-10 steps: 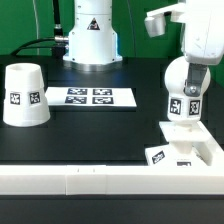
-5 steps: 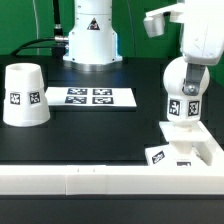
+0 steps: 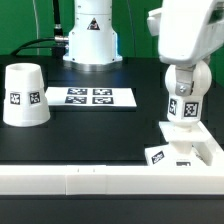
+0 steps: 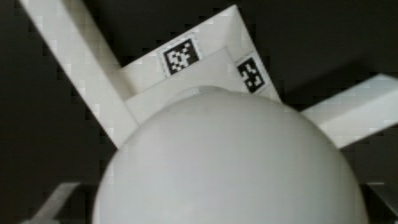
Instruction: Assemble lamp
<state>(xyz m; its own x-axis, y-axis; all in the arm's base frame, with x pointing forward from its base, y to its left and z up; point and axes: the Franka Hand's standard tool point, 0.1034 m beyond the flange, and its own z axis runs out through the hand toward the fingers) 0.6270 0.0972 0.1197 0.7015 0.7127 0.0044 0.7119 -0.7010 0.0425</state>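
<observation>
Exterior view first. The lamp's shade (image 3: 24, 95) sits out at nine o'clock, wide mouth down on the black table (image 3: 100, 135) and narrow end up, two tags on its side. The marker board (image 3: 90, 97) lies flat toward ten o'clock from centre, just beside the shade and not touching it.

Over at three o'clock is the bulb (image 3: 183, 98). It stands upright, long axis straight up and down, ball head at twelve and stem at six, with tags on its body. Directly under it, at four o'clock in the picture, is the blocky base (image 3: 188, 143), and the stem's foot meets the base's top face. I cannot tell whether it is fully seated. The base is tucked against the long white rail (image 3: 100, 180) that runs across six o'clock.

The white arm (image 3: 185, 35) hangs right over the bulb, with the gripper (image 3: 183, 66) at the ball head. A grey finger shows against all that white — spread or closed, I cannot tell.

Now the wrist view, which looks down the bulb's axis. The ball head (image 4: 222, 160) swells up and fills most of the frame, a smooth white egg pointing straight at the lens. Behind it lies the base (image 4: 214, 38), flat face up and carrying two tags, with the rail (image 4: 80, 60) running alongside it. Both fingers are clear here, one at each bottom corner.
</observation>
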